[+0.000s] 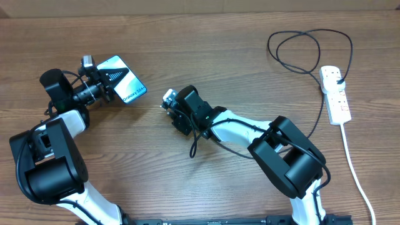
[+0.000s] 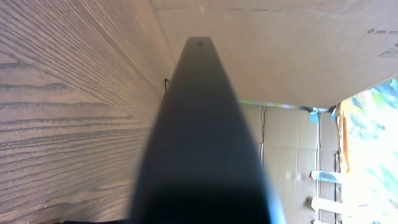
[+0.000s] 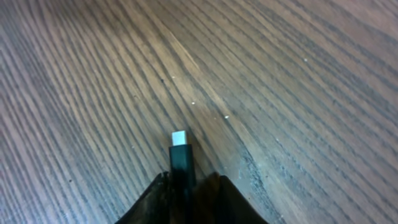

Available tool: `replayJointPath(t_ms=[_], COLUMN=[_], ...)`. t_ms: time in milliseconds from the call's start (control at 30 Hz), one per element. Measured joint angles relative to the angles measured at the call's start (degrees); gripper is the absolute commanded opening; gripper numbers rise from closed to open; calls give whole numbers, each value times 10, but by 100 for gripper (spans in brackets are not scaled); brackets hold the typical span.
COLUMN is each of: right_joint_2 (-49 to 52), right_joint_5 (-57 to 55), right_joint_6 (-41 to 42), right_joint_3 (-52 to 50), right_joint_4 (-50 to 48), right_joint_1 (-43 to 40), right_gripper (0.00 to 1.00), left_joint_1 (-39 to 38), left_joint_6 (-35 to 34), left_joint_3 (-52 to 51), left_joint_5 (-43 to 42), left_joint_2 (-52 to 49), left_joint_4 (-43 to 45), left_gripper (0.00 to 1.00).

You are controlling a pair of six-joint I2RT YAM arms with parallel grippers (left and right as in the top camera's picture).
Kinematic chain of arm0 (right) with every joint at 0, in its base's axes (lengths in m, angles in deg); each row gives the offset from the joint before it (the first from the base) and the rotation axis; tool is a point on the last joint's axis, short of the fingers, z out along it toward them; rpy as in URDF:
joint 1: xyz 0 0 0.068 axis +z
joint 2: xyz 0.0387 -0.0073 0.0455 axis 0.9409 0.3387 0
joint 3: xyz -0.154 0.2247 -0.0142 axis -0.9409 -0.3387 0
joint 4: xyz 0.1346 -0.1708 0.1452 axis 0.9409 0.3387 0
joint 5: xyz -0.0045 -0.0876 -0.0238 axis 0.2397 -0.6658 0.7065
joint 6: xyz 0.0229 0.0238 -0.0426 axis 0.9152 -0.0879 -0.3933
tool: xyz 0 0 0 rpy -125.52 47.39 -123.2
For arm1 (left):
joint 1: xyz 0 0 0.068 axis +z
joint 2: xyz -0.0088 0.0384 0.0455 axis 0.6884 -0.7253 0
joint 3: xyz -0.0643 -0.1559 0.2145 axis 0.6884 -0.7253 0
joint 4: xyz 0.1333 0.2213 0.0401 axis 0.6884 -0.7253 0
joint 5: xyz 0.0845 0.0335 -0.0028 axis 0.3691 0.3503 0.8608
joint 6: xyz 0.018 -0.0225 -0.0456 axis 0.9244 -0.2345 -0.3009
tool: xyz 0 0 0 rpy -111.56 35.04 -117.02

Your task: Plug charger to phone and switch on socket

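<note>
My left gripper (image 1: 106,87) is shut on the phone (image 1: 123,77), whose light blue screen with dark lettering is tilted at the far left. In the left wrist view the phone's dark edge (image 2: 199,124) fills the middle and hides the fingers. My right gripper (image 1: 169,100) is closing on the charger's connector (image 3: 180,155), with the metal tip pointing out over the table, a short way right of the phone. The charger's thin black cable (image 1: 269,44) loops at the far right, with its black plug (image 1: 337,76) in the white socket (image 1: 334,97).
The socket's thick white cord (image 1: 357,175) runs down the right side to the front edge. Cardboard walls (image 2: 298,50) stand behind the wooden table (image 1: 206,56). Both arms' black bases sit at the front.
</note>
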Motion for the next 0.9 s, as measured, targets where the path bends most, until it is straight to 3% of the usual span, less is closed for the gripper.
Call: replayJointPath(t_ms=[167, 300, 533, 900], right_joint_2=[0, -2, -3, -57], right_joint_5=[8, 15, 63, 304], right_joint_6=[0, 0, 42, 96], right_joint_3=[1, 4, 48, 49], right_joint_4=[5, 21, 135, 209], right_joint_1=[0, 0, -12, -120], right_gripper=[4, 4, 4, 4], left_joint_1=[0, 0, 0, -8], left_joint_6=[0, 0, 17, 32], left_joint_3=[0, 0, 0, 0], left_joint_5=[0, 0, 0, -2], left_joint_2=[0, 0, 0, 0], left_joint_4=[0, 0, -5, -7], left_gripper=[4, 4, 4, 4])
